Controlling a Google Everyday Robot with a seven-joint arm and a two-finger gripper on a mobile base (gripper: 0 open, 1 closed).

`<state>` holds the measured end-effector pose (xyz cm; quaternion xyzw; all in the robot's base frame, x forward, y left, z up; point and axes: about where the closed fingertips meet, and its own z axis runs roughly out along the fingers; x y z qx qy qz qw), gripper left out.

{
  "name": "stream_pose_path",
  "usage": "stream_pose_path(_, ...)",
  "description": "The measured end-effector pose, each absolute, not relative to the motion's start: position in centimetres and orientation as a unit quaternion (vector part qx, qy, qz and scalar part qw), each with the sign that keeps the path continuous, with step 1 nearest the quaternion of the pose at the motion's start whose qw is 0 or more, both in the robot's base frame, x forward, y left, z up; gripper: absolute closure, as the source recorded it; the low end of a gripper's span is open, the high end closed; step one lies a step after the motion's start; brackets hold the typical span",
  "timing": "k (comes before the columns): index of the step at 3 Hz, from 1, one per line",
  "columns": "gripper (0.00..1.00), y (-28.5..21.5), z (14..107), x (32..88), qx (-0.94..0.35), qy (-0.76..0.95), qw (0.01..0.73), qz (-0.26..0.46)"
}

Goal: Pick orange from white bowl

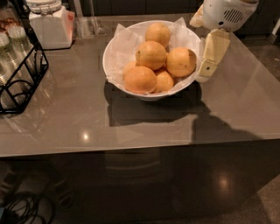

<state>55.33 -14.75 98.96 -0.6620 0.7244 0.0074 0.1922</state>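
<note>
The white bowl stands at the back middle of the grey table and is lined with crinkled white paper. It holds several yellow-orange oranges. A large smooth orange lies at the bowl's right side. Another large orange with a dark dot sits in the middle, and one more lies at the front left. My gripper hangs down from the white arm head at the top right. It sits just outside the bowl's right rim, beside the right orange, and holds nothing.
A black wire rack with bottles stands at the left edge. A white lidded container and a clear glass stand at the back left. The table's front edge drops to a dark floor with cables.
</note>
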Motion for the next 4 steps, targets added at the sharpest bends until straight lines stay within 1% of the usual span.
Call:
stream_pose_path(1,0.00,-14.9,98.6,55.7,-0.654,0.730,0.199,0.012)
stream_pose_path(2,0.00,-12.8,98.3,60.8,-0.658,0.722,0.215,0.017)
stream_pose_path(3,0.00,-12.5,98.5,61.2,-0.657,0.720,0.223,0.015)
stream_pose_path(4,0.19,-12.5,98.5,61.2,-0.657,0.720,0.223,0.015)
